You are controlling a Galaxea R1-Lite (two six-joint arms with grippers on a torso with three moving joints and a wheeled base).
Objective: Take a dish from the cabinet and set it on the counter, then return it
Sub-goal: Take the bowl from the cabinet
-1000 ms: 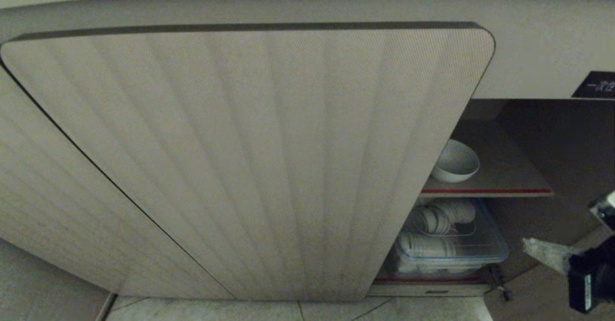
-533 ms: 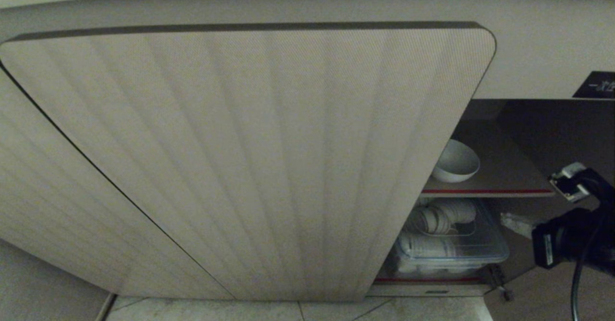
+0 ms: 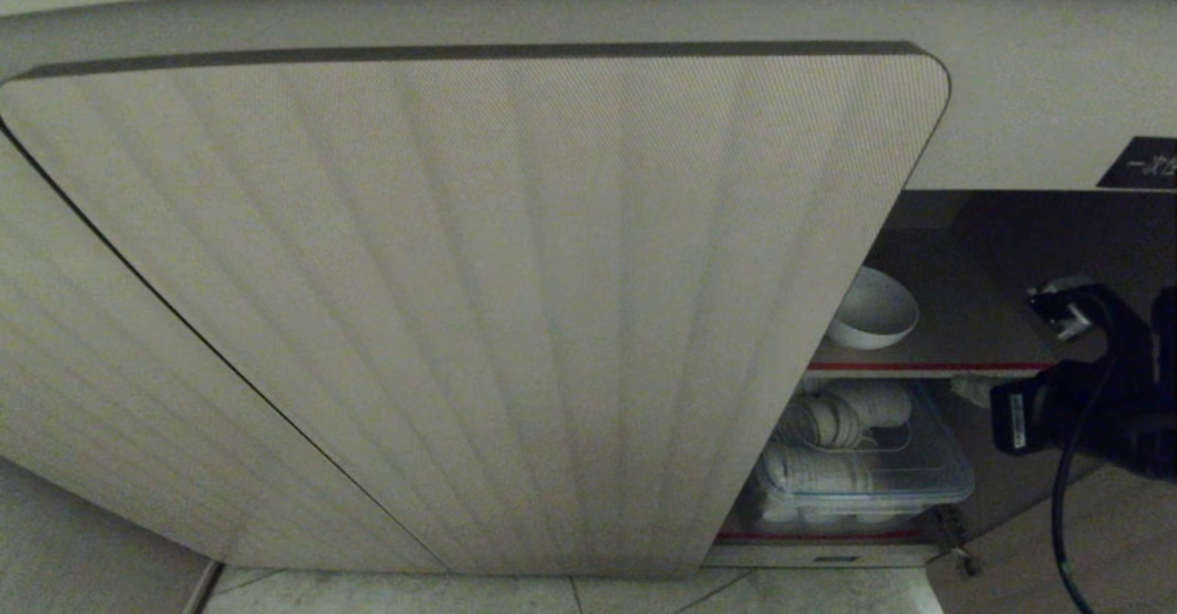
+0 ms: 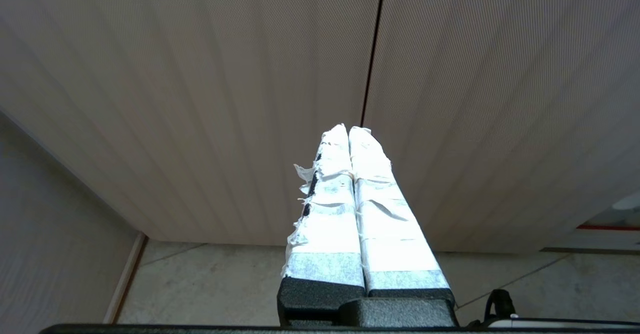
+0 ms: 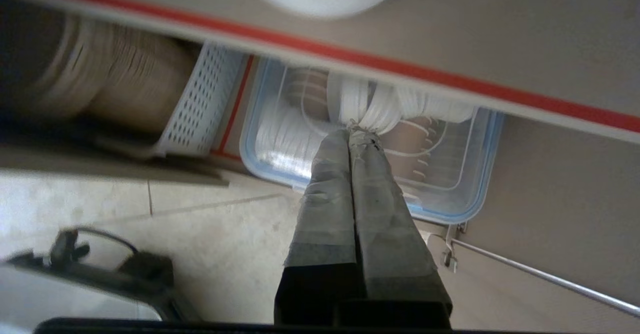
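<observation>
dish (image 3: 872, 308): glossy ceramic | cabinet (image 3: 478, 320) door: matt, ribbed | box (image 3: 906, 481): clear plastic

Clear box: I see a clear plastic storage box with a blue-edged rim (image 3: 929, 490) on the lowest level, under the red-edged shelf.
Box contents: stacked white paper cups (image 3: 832, 421) lie on their sides inside it, in at least two rows.
Basket: from the right wrist camera I make out a white perforated plastic basket (image 5: 202, 99) just beside the clear box.
Basket contents: a stack of pale brown round ridged items (image 5: 115, 81) lies in it; I cannot tell what they are.
Floor: pale grey floor tiles with thin grout lines (image 3: 570, 596) run along in front.
Rod: a thin metal rod (image 5: 540, 279) slants beside the box.
</observation>
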